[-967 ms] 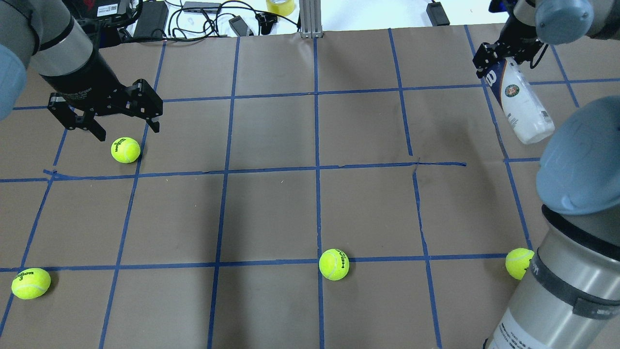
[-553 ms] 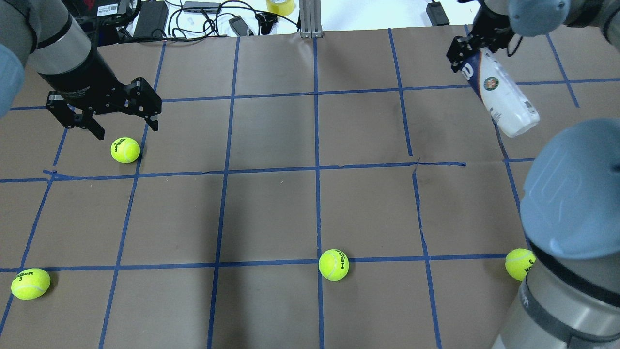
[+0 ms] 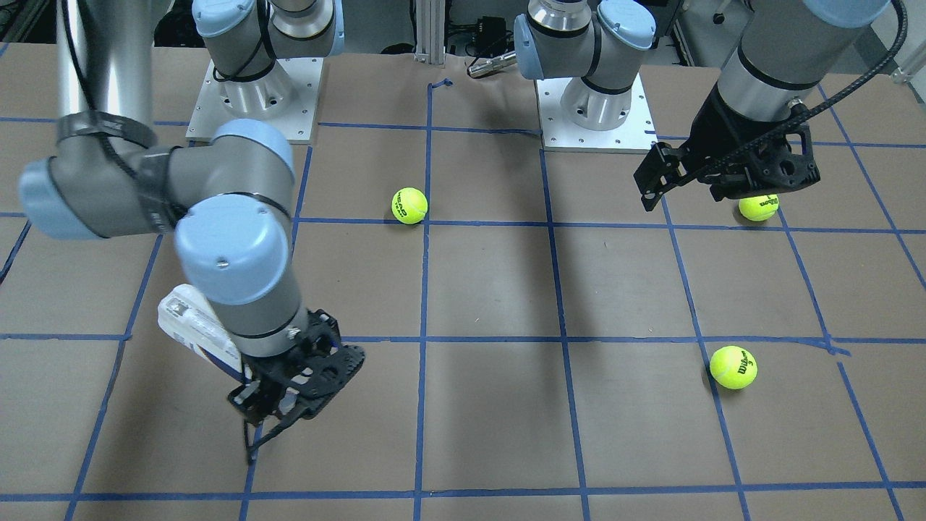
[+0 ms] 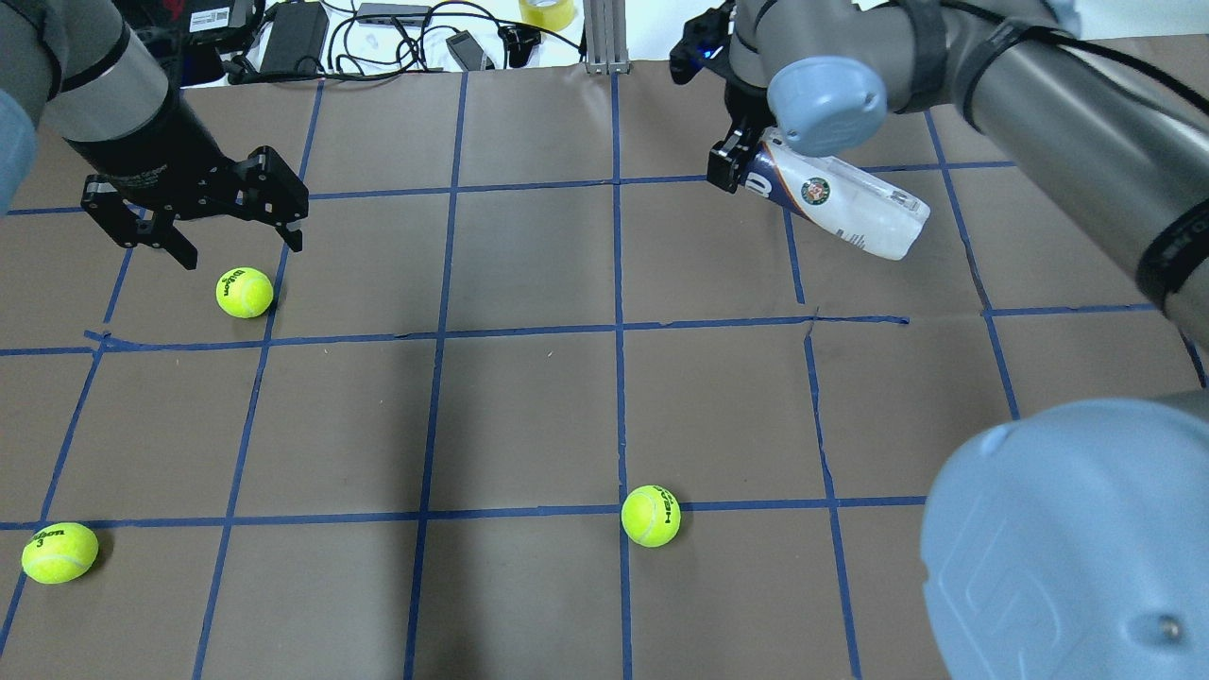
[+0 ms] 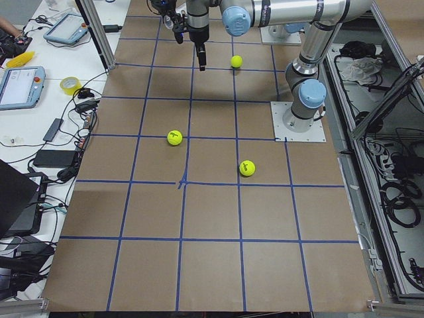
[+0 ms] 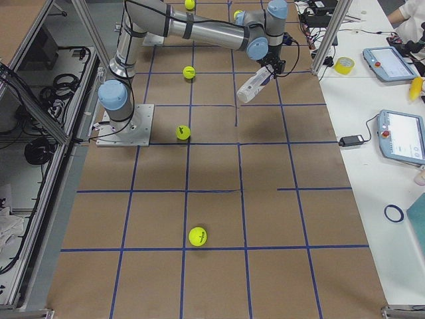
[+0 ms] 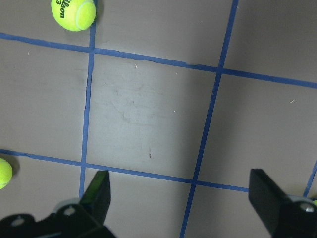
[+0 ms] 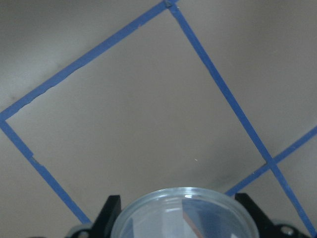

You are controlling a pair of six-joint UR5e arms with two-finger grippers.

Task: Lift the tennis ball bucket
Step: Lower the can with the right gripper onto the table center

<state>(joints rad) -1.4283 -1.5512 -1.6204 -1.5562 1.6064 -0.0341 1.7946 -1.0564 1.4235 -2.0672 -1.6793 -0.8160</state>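
The tennis ball bucket (image 4: 841,203) is a clear tube with a white and navy label and a round emblem. My right gripper (image 4: 741,170) is shut on its navy end and holds it tilted, above the far middle-right of the table. The bucket also shows in the front view (image 3: 189,324), in the right side view (image 6: 251,86), and as a clear round rim in the right wrist view (image 8: 185,210). My left gripper (image 4: 241,253) is open and empty, hovering just beyond a tennis ball (image 4: 245,292). Its fingers (image 7: 96,196) stand wide apart over bare paper.
Brown paper with a blue tape grid (image 4: 619,326) covers the table. Other tennis balls lie at the near left (image 4: 59,552) and near middle (image 4: 651,516). Cables and adapters (image 4: 378,33) lie beyond the far edge. My right arm's elbow (image 4: 1067,538) fills the near right corner.
My right arm has swung the bucket from the far right edge toward the far middle and tipped it nearer to level. My left gripper has drifted slightly away from its ball.
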